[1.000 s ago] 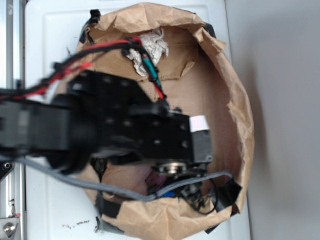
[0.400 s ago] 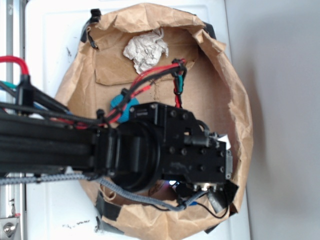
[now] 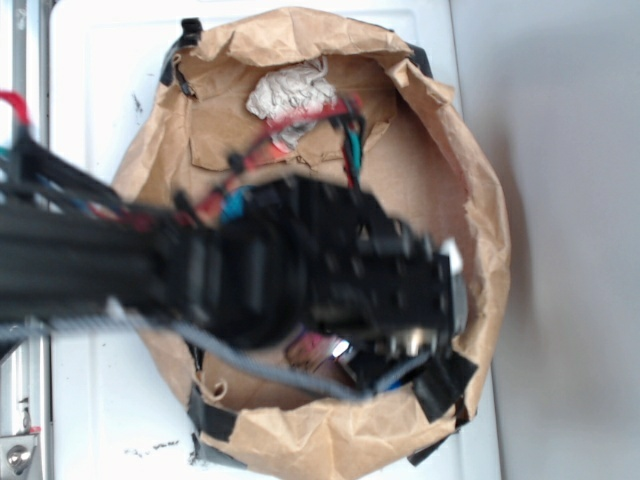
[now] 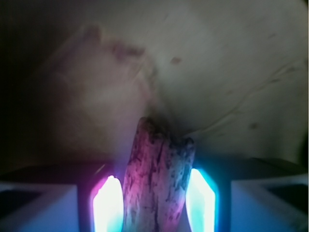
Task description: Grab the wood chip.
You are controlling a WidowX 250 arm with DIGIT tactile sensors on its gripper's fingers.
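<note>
The fingers (image 4: pixel 157 203) are seen closed to a narrow gap, with the wood chip (image 4: pixel 157 179) standing between their lit inner faces and apparently touched on both sides. By that, the grab is judged nearly or already done; only lifting is left. Beyond the chip, the cardboard floor (image 4: pixel 227 63) is seen. In the exterior view the chip is hidden beneath the blurred arm (image 3: pixel 300 270); the paper-lined basket (image 3: pixel 480 200), paper wad (image 3: pixel 290 95) and white worktop (image 3: pixel 100 80) are shown instead.

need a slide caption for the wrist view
Wood chip standing between the gripper's two glowing fingers, above a blurred brown paper floor.
</note>
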